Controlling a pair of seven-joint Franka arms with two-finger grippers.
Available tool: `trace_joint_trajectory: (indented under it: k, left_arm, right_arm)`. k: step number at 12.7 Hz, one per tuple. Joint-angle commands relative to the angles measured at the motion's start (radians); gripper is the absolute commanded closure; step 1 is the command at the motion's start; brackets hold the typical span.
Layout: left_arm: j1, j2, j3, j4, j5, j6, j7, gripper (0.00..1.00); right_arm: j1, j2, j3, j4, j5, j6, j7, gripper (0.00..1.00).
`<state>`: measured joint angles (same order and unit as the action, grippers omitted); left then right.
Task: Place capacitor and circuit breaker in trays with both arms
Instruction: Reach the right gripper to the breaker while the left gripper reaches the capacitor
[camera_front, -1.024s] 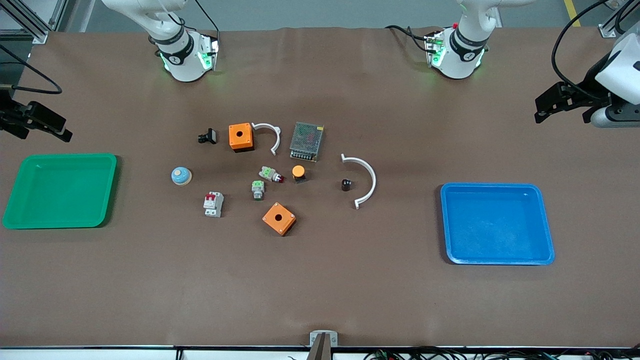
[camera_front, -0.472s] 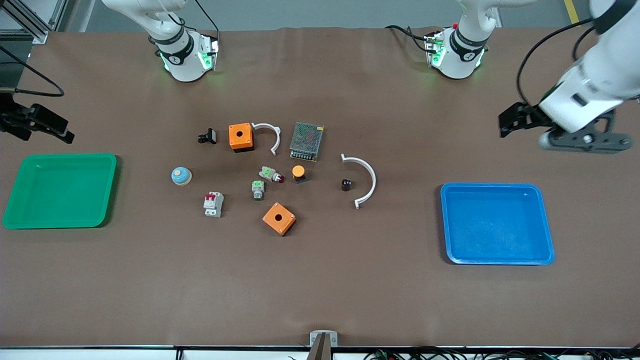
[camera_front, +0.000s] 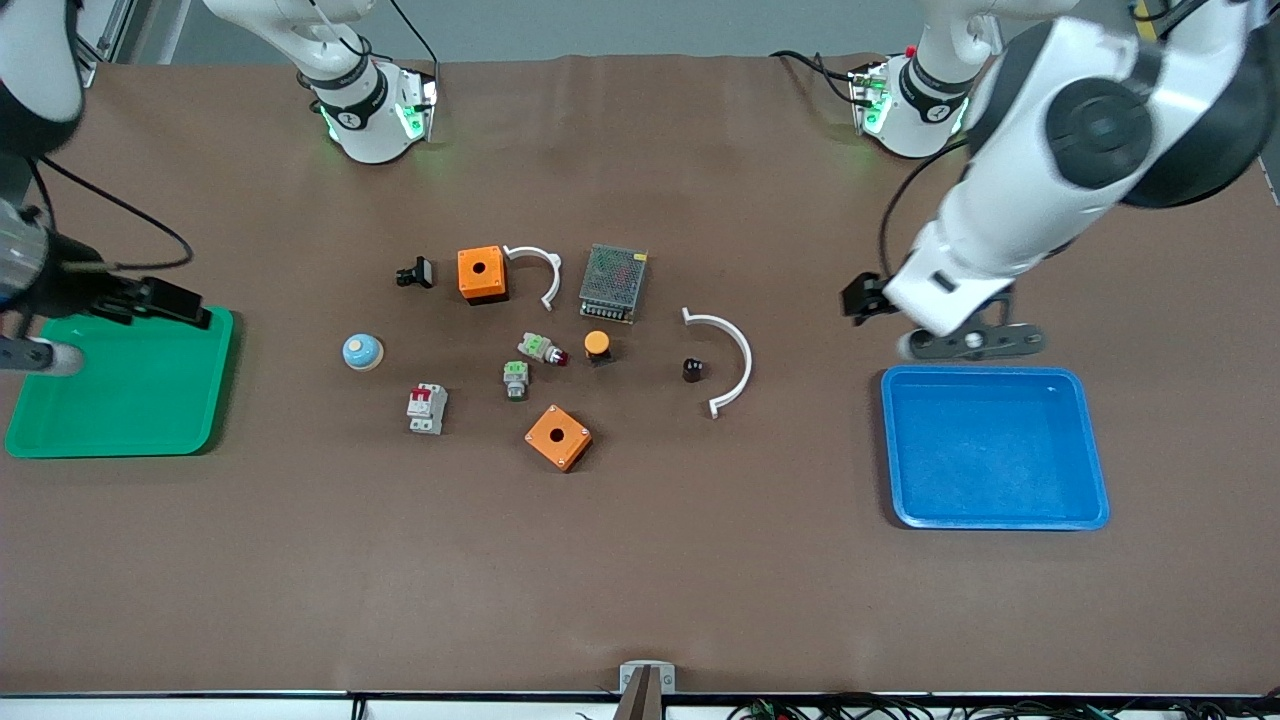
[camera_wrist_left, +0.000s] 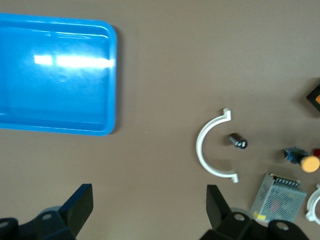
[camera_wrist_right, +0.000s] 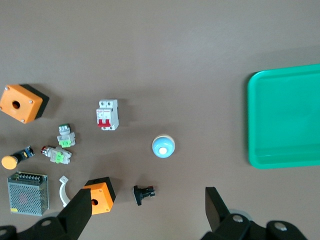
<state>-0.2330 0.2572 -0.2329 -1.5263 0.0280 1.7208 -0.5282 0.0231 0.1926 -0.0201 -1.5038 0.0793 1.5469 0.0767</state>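
My right claw (camera_front: 150, 300) hangs open and empty over bare worktop beside the green tray (camera_front: 120, 440) at the right arm's end of the worktop (camera_front: 640, 580). The circuit breaker (camera_front: 427, 409) stands mid-worktop, near the blue-domed button (camera_front: 362, 351). The capacitor (camera_front: 692, 369) lies inside the curve of a white half-ring (camera_front: 728, 358). My left claw (camera_front: 868, 298) hangs open and empty over bare worktop beside the blue tray (camera_front: 1095, 470).
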Motion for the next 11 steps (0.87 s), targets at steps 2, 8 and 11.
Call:
trace_joint_trajectory:
  k: [2,8,11]
  left_arm:
    - [-0.103,0.109,0.001,0.017,0.07,0.08,-0.229,0.0]
    - [-0.239,0.285,0.003,-0.025,0.096,0.314,-0.55,0.0]
    - [-0.276,0.387,0.003,-0.026,0.098,0.404,-0.619,0.06]
  right_arm:
    - [0.076,0.105,0.002,0.028,0.016,0.045,0.011,0.0]
    - [0.21,0.177,0.0,0.002,0.005,0.116,0.049,0.0]
    - [0.265,0.173,0.002,-0.162,0.007,0.301,0.166,0.0]
